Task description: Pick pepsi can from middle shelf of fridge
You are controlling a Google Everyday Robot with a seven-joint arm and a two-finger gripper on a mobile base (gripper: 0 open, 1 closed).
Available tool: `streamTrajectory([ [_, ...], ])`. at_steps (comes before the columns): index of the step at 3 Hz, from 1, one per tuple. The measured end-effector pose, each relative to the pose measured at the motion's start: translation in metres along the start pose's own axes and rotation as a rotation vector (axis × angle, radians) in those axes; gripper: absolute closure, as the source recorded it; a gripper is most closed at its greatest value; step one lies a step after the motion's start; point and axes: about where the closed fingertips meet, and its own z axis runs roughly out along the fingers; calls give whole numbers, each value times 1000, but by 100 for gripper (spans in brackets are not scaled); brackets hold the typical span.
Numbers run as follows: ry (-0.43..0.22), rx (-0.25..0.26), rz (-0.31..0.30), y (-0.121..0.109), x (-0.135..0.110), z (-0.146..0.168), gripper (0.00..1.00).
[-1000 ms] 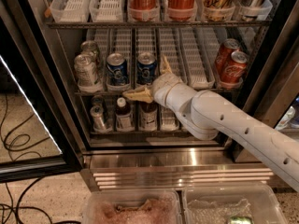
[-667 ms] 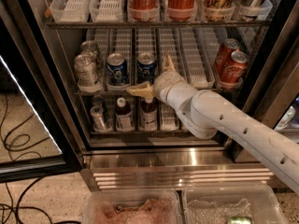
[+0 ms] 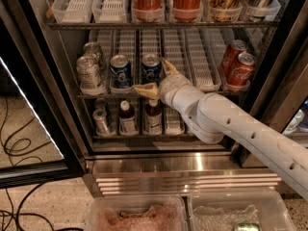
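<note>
The fridge [image 3: 144,163] stands open, and the white arm [image 3: 240,129] reaches in from the lower right to the middle shelf [image 3: 193,57]. The gripper [image 3: 158,79] is at the shelf's front edge, its tan fingers [image 3: 146,90] spread apart, one low before the pepsi can [image 3: 151,68] and one just right of it. This can stands upright in its lane, beside a second blue can [image 3: 120,70] on its left.
</note>
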Motion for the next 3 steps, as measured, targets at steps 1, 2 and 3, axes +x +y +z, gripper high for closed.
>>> streamTrajectory([
  [1, 0, 0, 0, 0, 0, 0, 55],
  [2, 0, 0, 0, 0, 0, 0, 79],
  [3, 0, 0, 0, 0, 0, 0, 99],
])
